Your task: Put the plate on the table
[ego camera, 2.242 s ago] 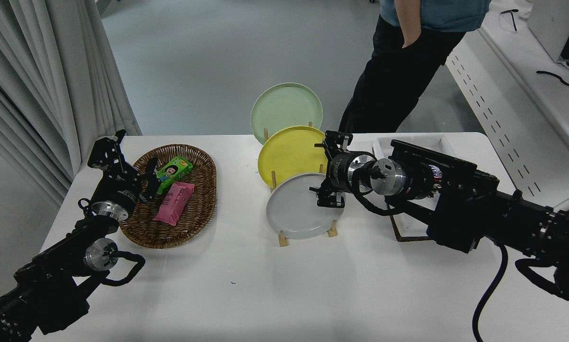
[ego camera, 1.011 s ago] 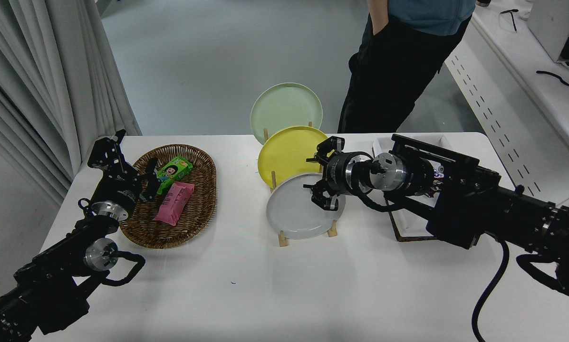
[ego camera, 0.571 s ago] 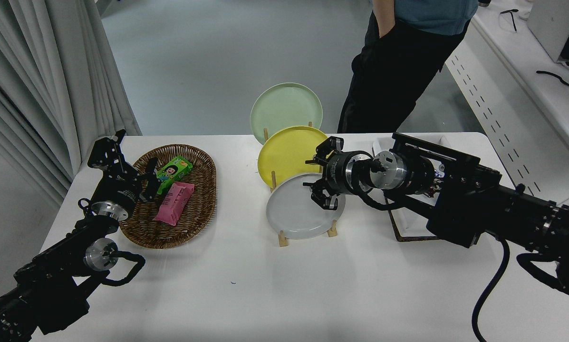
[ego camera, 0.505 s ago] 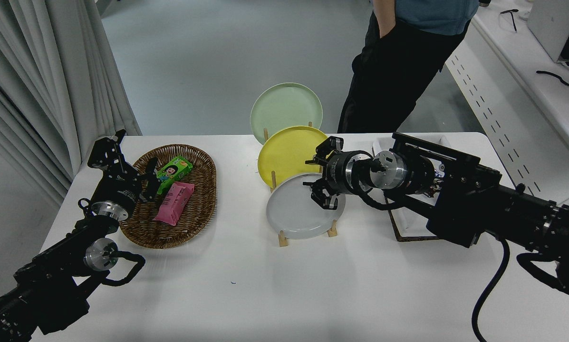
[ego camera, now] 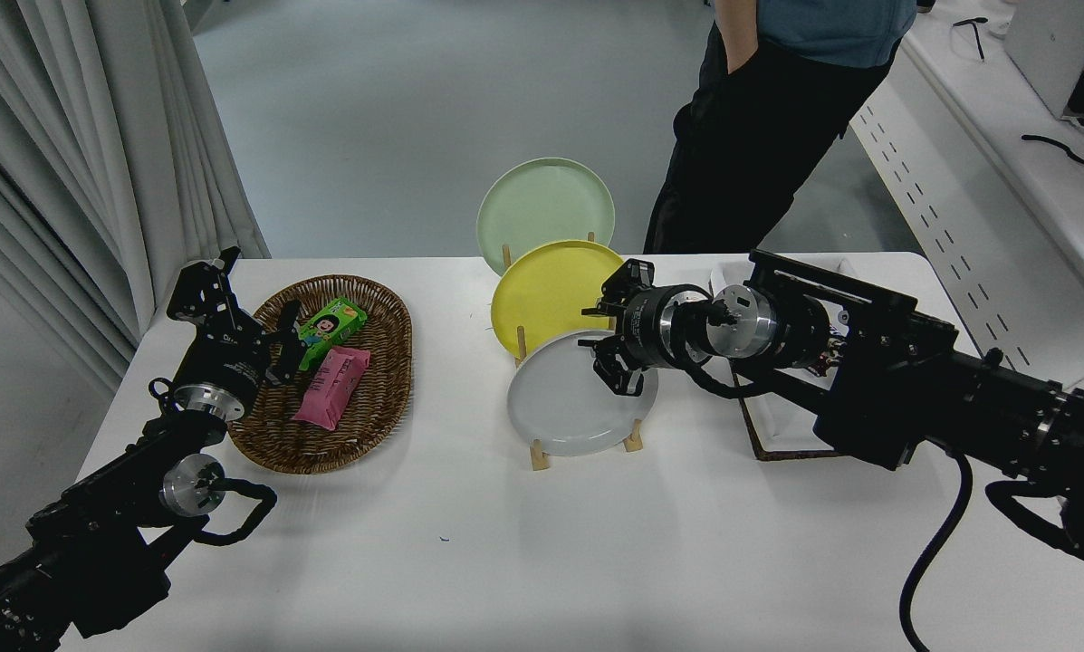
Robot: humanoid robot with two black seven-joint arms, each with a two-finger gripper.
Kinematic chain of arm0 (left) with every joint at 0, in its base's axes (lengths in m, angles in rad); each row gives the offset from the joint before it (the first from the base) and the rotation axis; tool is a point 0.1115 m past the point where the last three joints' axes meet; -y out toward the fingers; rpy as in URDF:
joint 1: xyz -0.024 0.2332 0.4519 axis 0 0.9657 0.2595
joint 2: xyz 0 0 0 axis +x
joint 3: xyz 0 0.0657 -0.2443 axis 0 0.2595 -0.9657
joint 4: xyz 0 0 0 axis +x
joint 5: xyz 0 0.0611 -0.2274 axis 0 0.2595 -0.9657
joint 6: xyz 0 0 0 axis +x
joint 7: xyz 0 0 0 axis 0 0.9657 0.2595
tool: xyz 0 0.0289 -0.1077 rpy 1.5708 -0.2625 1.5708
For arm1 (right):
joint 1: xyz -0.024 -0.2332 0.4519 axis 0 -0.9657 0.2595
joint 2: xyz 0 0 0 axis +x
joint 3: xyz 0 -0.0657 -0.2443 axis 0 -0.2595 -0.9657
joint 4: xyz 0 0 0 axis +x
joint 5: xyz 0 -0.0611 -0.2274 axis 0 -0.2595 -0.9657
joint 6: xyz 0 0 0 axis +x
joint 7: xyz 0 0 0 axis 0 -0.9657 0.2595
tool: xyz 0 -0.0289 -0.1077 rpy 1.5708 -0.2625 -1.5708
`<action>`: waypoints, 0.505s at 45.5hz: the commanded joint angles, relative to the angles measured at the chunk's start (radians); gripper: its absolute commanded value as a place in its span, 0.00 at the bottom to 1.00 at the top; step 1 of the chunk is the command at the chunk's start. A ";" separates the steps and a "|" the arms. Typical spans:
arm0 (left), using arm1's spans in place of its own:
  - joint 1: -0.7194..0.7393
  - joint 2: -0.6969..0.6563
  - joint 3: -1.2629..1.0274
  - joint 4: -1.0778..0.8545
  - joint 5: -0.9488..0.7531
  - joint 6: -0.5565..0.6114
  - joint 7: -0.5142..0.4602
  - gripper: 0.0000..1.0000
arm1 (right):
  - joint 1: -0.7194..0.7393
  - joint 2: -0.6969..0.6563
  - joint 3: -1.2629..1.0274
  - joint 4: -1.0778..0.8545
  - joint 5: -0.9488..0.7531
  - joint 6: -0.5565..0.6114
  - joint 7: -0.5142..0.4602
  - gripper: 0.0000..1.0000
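White surface (ego camera: 523, 561) — grey floor beyond; right end effector (ego camera: 610, 340) spread open at the plate (ego camera: 564, 407) — left end effector (ego camera: 234, 317) parked, its state unclear.

Green packet (ego camera: 330, 330) in the wicker basket (ego camera: 388, 398): a cartoon face shows, its print too small to read
Pink packet (ego camera: 330, 387): print not legible
Left gripper (ego camera: 234, 312): small pale marking on its body, unreadable
Right gripper (ego camera: 616, 340): small label on its wrist, unreadable

Right claw (ego camera: 610, 340) reaches left, spread; left claw (ego camera: 234, 312) parked lower left
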 commanded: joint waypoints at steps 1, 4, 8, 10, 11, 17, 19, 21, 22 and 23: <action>-0.002 0.000 0.000 0.000 0.000 0.000 0.000 1.00 | 0.001 -0.010 0.000 0.000 -0.003 0.001 -0.007 0.24; 0.000 0.000 0.000 0.000 0.000 0.000 0.000 1.00 | 0.001 -0.013 0.002 0.000 -0.003 0.001 -0.007 0.24; 0.000 0.000 0.000 0.000 0.000 0.000 0.000 1.00 | 0.001 -0.013 0.003 0.000 -0.006 0.001 -0.007 0.24; 0.000 0.000 0.000 0.000 0.000 0.000 0.000 1.00 | 0.001 -0.013 0.002 0.000 -0.008 0.001 -0.007 0.24; 0.000 0.000 0.000 0.000 0.000 0.000 0.000 1.00 | 0.001 -0.013 0.002 0.000 -0.008 0.001 -0.007 0.24; 0.000 0.000 0.000 0.000 0.000 0.000 0.000 1.00 | 0.000 -0.015 0.002 0.000 -0.011 0.002 -0.007 0.24; 0.000 0.000 0.000 0.000 0.000 0.000 0.000 1.00 | 0.000 -0.015 0.002 0.000 -0.011 0.002 -0.009 0.24; 0.000 0.000 0.000 0.000 0.000 0.000 0.000 1.00 | 0.001 -0.016 0.002 0.000 -0.009 0.002 -0.009 0.24; 0.000 0.000 0.000 0.000 0.000 0.000 0.000 1.00 | 0.001 -0.017 0.002 0.000 -0.009 0.002 -0.009 0.24; 0.000 0.000 0.000 0.000 0.000 0.000 0.000 1.00 | 0.001 -0.018 0.002 0.000 -0.009 0.002 -0.009 0.24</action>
